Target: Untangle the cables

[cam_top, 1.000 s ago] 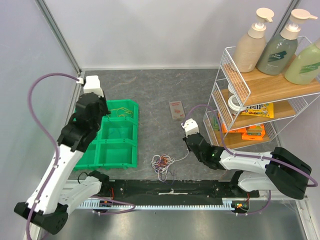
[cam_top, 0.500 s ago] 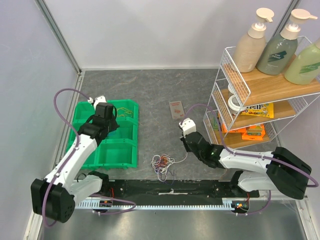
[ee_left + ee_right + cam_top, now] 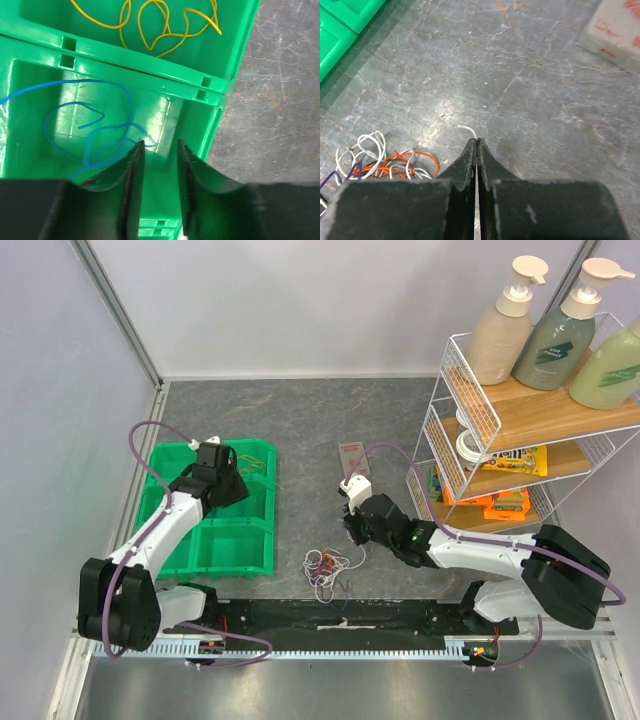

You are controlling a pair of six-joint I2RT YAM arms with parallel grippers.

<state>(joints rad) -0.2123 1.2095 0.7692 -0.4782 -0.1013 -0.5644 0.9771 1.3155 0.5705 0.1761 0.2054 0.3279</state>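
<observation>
A tangle of cables (image 3: 325,568), white, orange, purple and black, lies on the grey table near the front; it also shows in the right wrist view (image 3: 380,162). My right gripper (image 3: 477,141) is shut on the end of a white cable (image 3: 466,128) just right of the tangle (image 3: 355,538). My left gripper (image 3: 159,145) is open and empty, low over the green bin (image 3: 125,57), at the right end of the compartment holding a blue cable (image 3: 75,80). A yellow cable (image 3: 123,15) lies in the compartment beyond. In the top view the left gripper (image 3: 240,492) hangs over the bin's upper right part.
The green compartment bin (image 3: 240,540) stands at the left. A wire rack (image 3: 520,430) with bottles and packets stands at the right. A small flat packet (image 3: 353,457) lies on the table behind the right gripper, also in the right wrist view (image 3: 615,30).
My left arm has folded down and its gripper has come low over the bin's right side. My right gripper has moved left and away from the base, still shut on the white cable.
</observation>
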